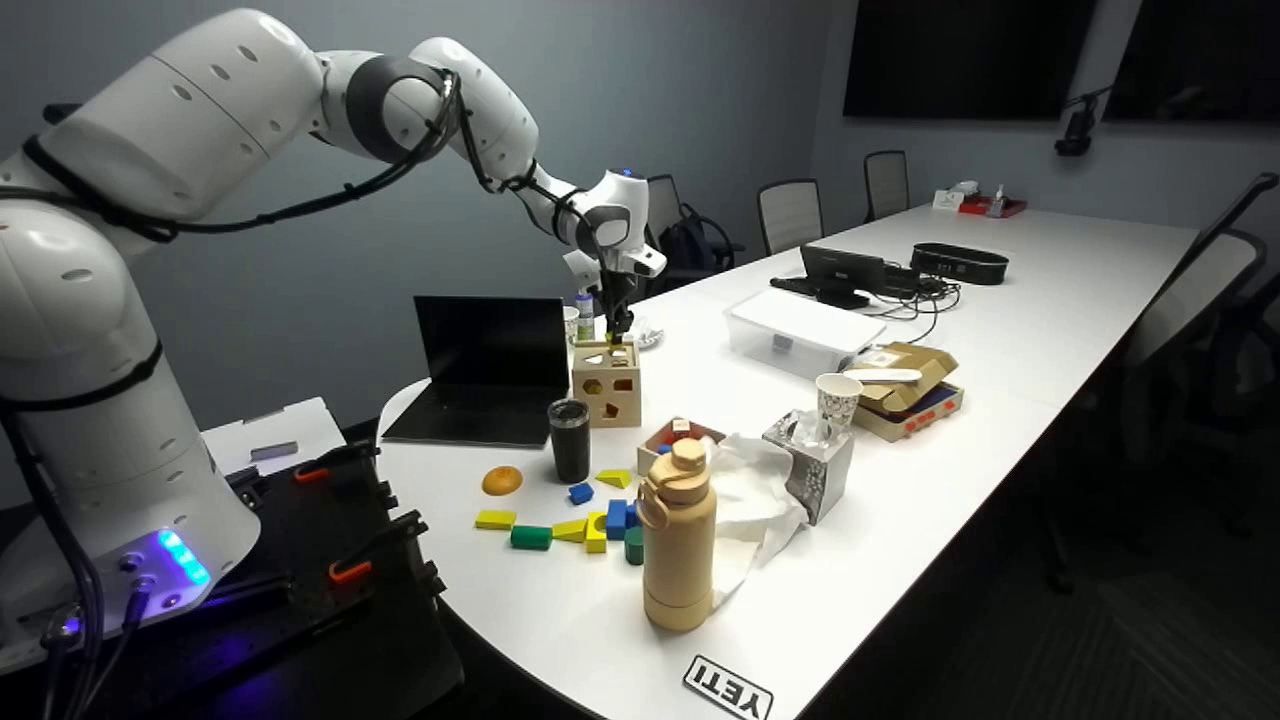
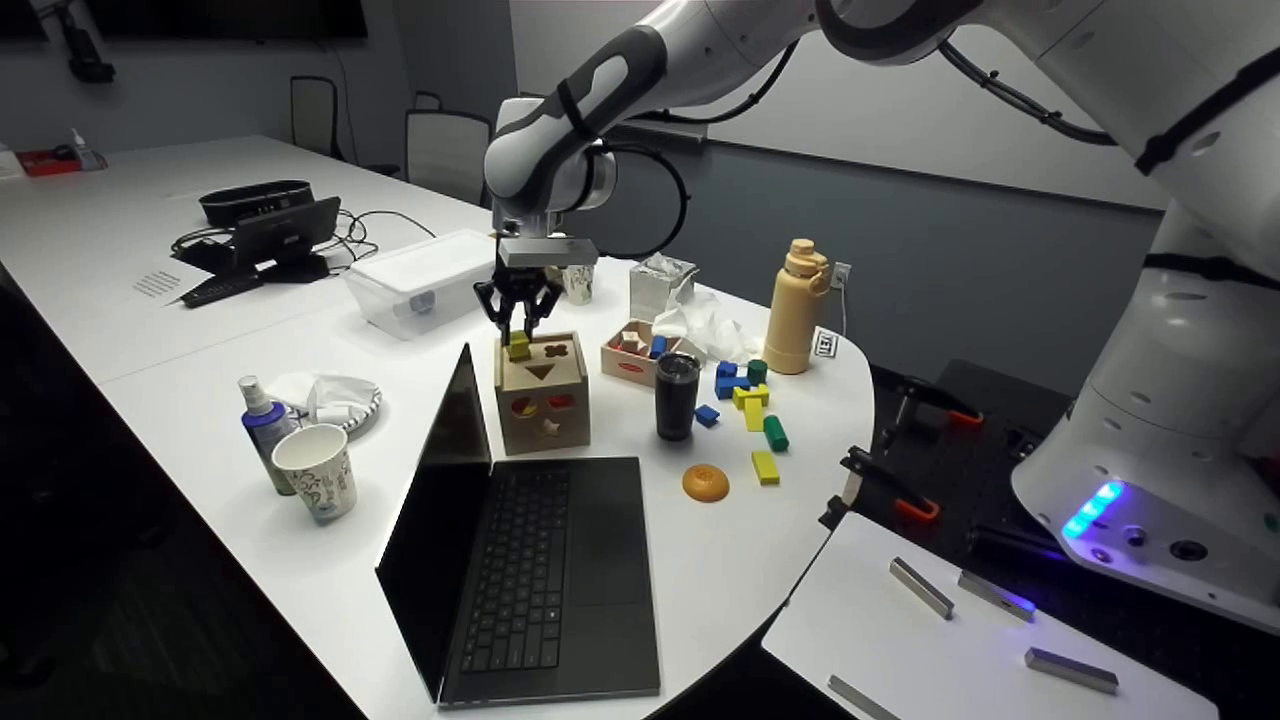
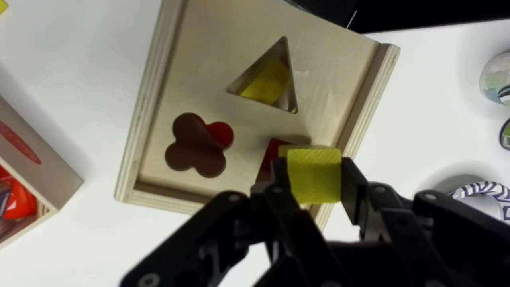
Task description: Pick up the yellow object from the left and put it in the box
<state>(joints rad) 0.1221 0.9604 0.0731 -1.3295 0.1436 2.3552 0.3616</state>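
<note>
The box [image 1: 622, 402] is a tan wooden cube with shaped holes in its top and sides. It stands on the white table in both exterior views, also here [image 2: 545, 432], and its top fills much of the wrist view [image 3: 207, 71]. My gripper [image 2: 517, 335] is shut on the yellow object [image 3: 314, 177], a small bright yellow block, which also shows in an exterior view [image 2: 518, 347]. The block is at the box's top, over a corner. In the wrist view it partly covers a hole beside it. I cannot tell whether it touches the box.
A black laptop [image 2: 560, 590] stands close beside the box. A dark tumbler [image 1: 570, 440], a small open block tray [image 2: 630, 368], a tan bottle [image 1: 680, 540] and several loose blocks are nearby. A paper cup [image 2: 318, 470] and spray bottle [image 2: 268, 435] stand behind the laptop screen.
</note>
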